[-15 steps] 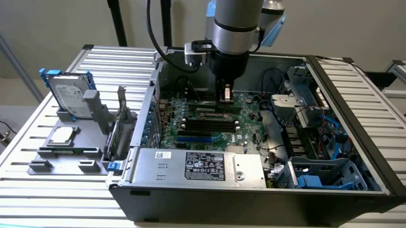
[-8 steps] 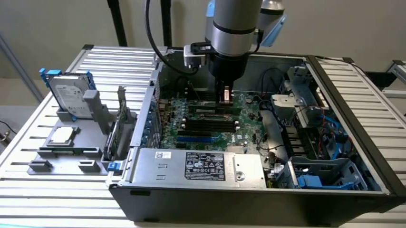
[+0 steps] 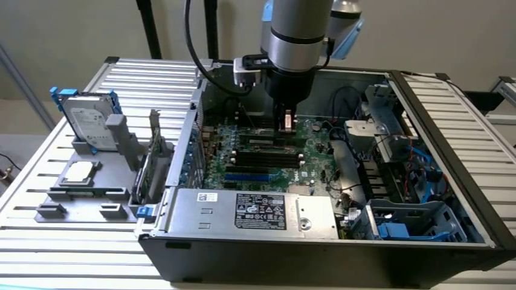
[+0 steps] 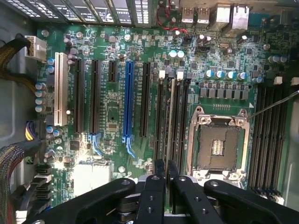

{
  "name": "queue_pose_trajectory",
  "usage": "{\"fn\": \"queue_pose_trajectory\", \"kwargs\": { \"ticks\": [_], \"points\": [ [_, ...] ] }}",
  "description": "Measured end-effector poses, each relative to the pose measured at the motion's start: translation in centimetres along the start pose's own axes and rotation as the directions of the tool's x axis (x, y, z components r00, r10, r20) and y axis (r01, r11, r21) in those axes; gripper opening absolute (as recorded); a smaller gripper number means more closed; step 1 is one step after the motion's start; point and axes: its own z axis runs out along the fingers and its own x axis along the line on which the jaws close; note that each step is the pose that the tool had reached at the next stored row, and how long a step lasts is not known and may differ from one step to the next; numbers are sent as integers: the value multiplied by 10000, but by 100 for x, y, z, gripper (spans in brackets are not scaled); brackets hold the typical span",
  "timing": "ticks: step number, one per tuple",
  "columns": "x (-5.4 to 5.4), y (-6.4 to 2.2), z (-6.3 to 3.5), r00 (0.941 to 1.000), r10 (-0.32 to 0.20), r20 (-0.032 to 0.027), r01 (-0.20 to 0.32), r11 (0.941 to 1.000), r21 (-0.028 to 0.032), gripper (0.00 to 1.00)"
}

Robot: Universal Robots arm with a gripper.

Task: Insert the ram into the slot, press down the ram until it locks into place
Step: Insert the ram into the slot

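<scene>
In my pincer (image 4: 166, 164), one ram (image 4: 171, 116); beside it one silver processor socket (image 4: 218, 145); farther off, one blue socket (image 4: 128, 100) and one white socket (image 4: 59, 88).

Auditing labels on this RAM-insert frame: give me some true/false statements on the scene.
1. The black gripper reaches into the open black computer case. True.
2. Its fingers are closed on the thin green ram stick, above the long black memory slots. True.
3. The square silver processor socket carries a cooler. False: it sits bare.
4. The silver hard drive lies inside the case. False: it stands on the grey fixture outside, at the exterior view's left.
</scene>
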Motion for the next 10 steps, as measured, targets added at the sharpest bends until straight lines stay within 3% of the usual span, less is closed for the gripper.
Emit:
{"fn": "queue_pose_trajectory", "kwargs": {
  "ticks": [5,6,10],
  "points": [
    [0,2,25,9996,-1,-289,1,10000,-8,14],
    [0,3,36,9995,-2,-312,2,10000,-9,14],
    [0,11,84,9995,0,-317,1,10000,25,14]
  ]
}}
